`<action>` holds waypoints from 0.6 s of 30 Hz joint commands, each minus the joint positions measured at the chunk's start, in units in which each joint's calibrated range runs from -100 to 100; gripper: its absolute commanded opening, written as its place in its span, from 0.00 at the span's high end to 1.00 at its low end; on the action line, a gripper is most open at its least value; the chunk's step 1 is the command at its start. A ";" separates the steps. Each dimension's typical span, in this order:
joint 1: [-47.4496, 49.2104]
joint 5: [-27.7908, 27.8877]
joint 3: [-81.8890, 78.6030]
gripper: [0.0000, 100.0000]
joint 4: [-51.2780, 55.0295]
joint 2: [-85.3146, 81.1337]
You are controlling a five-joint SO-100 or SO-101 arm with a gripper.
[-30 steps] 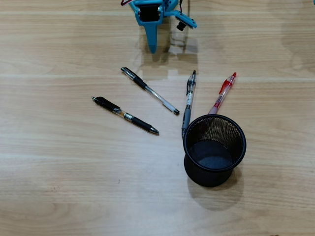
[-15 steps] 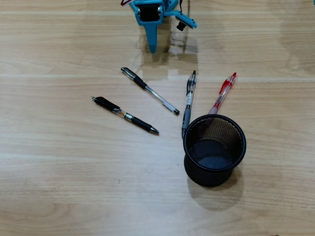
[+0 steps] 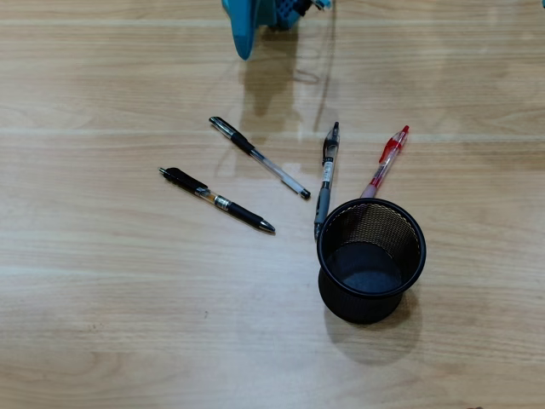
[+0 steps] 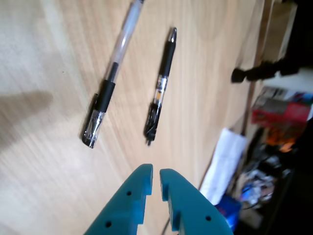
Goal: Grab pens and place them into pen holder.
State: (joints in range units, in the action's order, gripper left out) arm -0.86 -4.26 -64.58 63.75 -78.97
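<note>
At the top edge of the overhead view, well clear of the pen holder (image 3: pixel 371 260), the teal gripper (image 4: pixel 155 177) carries nothing; the wrist view shows its two fingers nearly pressed together, only a thin slit between them. Judged from this, the reach toward a first pen is in hand and no pen is yet in the cup, which looks empty. Nearest ahead of the fingers lie the clear-barrelled pen (image 4: pixel 111 76) and the black pen (image 4: pixel 161 84), both flat on the wooden table (image 3: pixel 128 324) and apart from each other. The next move calls for spreading the fingers and descending across one barrel. Touching or just beside the holder's rim lie the grey pen (image 3: pixel 325 178) and the red pen (image 3: pixel 385 160); the holder wall could hinder a grasp there. Clutter beyond the table edge is blurred
</note>
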 commanded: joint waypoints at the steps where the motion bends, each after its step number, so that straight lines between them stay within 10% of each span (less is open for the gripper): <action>1: -2.46 -4.76 11.63 0.98 -0.43 12.56; 18: -4.27 -14.51 48.94 0.97 17.13 51.96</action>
State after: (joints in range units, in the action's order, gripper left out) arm -4.47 -18.39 -26.59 76.90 -35.37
